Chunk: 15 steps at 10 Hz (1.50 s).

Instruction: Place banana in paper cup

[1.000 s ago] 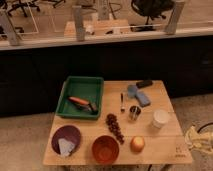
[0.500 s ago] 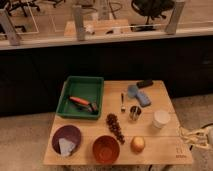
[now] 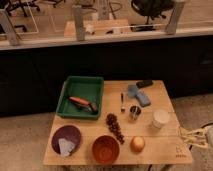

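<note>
Wooden tabletop (image 3: 167,150); round white paper cup (image 3: 160,119) near right edge; pale tool (image 3: 195,137) beside it, pinched together.

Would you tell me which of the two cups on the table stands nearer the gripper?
The white paper cup: it stands right of the steel cup, closest to the gripper at the right edge of the table.

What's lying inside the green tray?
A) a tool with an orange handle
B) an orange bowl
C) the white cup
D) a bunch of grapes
A: a tool with an orange handle lies in the green tray, while the robot's hand is at the right edge of the table, just right of the white cup.
</note>
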Each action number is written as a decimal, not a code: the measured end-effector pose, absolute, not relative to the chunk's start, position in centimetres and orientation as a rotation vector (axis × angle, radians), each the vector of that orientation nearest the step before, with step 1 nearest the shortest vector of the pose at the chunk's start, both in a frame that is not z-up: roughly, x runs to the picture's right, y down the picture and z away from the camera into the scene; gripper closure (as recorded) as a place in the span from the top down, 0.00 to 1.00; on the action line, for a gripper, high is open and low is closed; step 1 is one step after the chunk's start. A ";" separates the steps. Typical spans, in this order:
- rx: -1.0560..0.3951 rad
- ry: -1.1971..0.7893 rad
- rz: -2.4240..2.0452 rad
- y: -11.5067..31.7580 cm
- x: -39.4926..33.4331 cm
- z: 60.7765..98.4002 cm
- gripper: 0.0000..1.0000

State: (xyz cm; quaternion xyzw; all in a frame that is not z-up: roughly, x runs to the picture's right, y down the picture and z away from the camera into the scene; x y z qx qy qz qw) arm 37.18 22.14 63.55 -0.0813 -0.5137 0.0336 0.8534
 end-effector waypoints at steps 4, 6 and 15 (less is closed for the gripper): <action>-0.132 -1.015 0.067 18.1 36.2 62.2 0.00; -0.128 -1.051 0.130 17.3 36.0 61.9 0.00; -0.259 -1.188 0.248 17.1 31.1 64.7 0.00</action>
